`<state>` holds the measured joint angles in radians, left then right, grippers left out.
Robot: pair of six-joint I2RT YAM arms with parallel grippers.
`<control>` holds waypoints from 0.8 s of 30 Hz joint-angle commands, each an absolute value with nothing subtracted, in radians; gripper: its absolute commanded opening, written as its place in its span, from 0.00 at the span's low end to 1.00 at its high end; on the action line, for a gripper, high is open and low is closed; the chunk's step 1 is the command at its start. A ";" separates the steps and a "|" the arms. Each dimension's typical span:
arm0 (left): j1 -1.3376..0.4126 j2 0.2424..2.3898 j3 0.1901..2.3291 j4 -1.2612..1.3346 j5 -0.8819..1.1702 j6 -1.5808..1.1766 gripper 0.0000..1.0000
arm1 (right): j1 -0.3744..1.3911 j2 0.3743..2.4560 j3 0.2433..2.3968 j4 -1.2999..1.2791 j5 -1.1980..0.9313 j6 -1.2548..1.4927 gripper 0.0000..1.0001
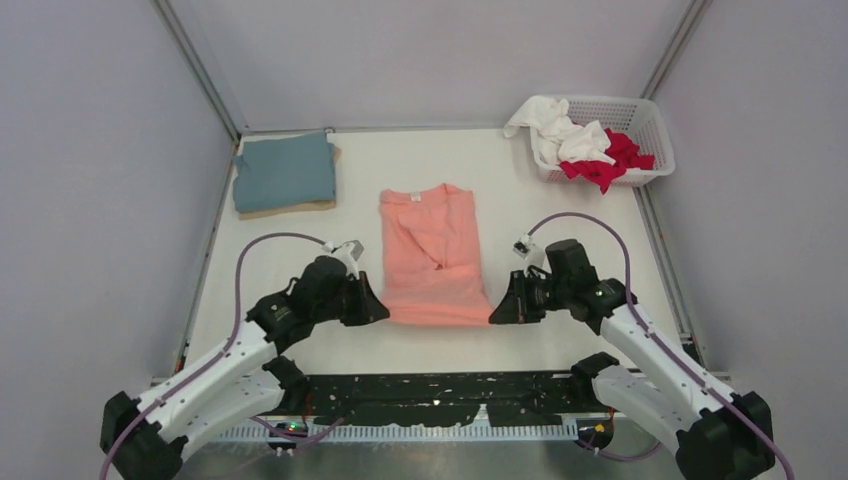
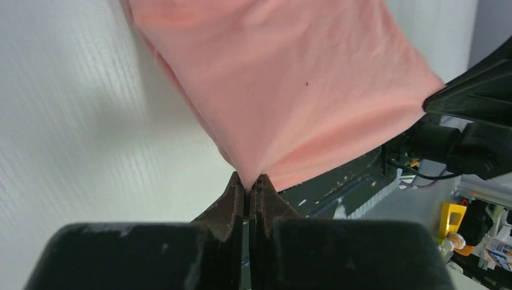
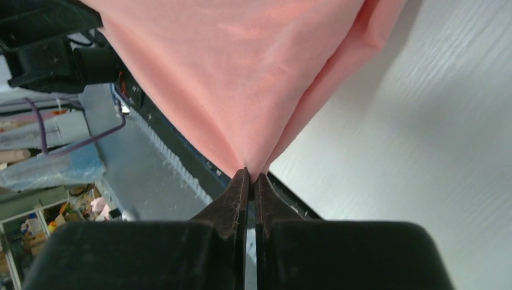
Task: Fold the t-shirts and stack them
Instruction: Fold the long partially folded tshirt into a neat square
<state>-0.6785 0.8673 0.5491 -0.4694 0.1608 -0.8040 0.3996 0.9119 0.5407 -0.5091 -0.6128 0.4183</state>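
Two pincers (image 1: 385, 313) (image 1: 493, 317) on one pink shirt (image 1: 430, 250)

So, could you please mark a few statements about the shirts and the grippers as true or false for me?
1. The left gripper and the right gripper each have their jaws shut on a near corner of the salmon-pink t-shirt. True.
2. The teal-blue t-shirt lies in the basket. False: it lies folded at the far left, on top of a tan t-shirt.
3. The basket holds white cloth and red cloth. True.
4. The salmon-pink t-shirt is stacked on the teal-blue one. False: it lies apart from it, at the middle of the table.
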 commanded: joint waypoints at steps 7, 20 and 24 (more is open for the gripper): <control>-0.704 0.658 0.593 -0.586 -0.078 -0.805 0.00 | 0.401 0.789 0.686 -0.613 -0.660 0.407 0.06; -0.389 1.118 0.882 -0.402 0.032 -0.646 0.00 | 0.309 1.218 0.952 -0.306 -0.565 0.465 0.06; -0.347 1.250 0.982 -0.378 0.080 -0.633 0.00 | 0.248 1.334 1.015 -0.249 -0.598 0.485 0.06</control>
<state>-0.3996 1.1759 0.8883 -0.4213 0.0837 -0.6949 0.3099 1.2583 0.9291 -0.3420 -0.6147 0.4667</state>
